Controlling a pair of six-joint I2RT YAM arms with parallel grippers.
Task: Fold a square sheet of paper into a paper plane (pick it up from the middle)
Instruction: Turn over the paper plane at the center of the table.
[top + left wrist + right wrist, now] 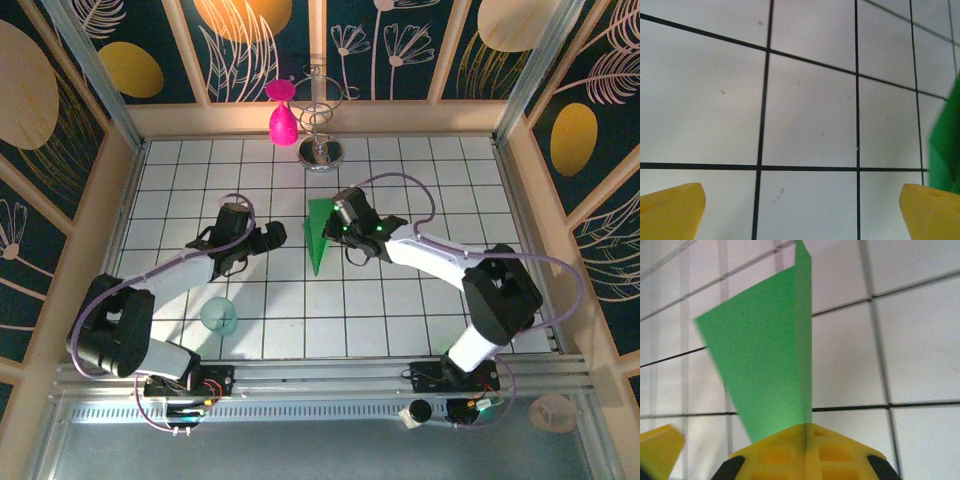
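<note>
Right jaws tight on paper plane [775, 350] over white-tiled table [420, 300], floral walls [90, 60].

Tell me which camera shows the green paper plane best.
Top external: the paper plane shows nearly whole there, a narrow triangle. The right wrist view shows one folded end close up, pinched in the right claw. The left wrist view catches a green sliver at its right edge.

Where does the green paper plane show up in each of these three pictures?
Top external: the paper plane is at mid-table, pointed end toward the arm bases, next to the right gripper.
Left wrist: a green sliver at the right edge, beside the open left gripper.
Right wrist: centre of the picture, rising from the shut gripper.
Shared landmark: the white table with black grid lines.
</note>
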